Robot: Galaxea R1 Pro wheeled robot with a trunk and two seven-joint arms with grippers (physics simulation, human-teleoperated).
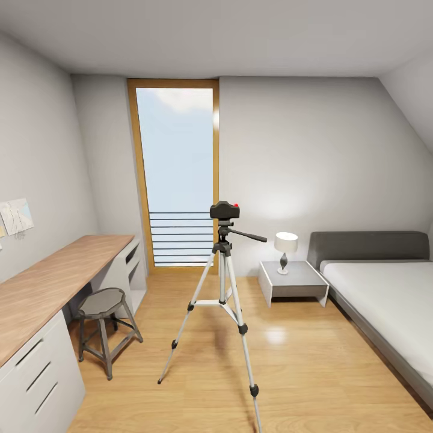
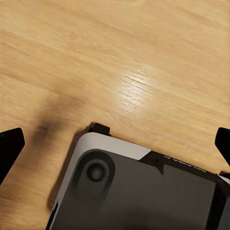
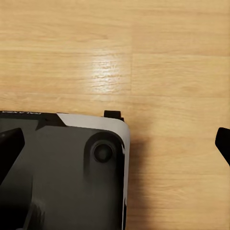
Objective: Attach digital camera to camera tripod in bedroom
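- I'm seeing the camera tripod (image 1: 224,300) standing mid-floor, its legs splaying wide, with open wood floor (image 1: 313,361) all around it.
- The stool (image 1: 105,325) and desk (image 1: 48,288) are crowding my left; the nightstand (image 1: 293,281) and bed (image 1: 385,300) are hemming the right.

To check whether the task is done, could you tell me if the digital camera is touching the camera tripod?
Touching. In the head view the digital camera sits directly on the black head of the camera tripod, with no gap visible between them.
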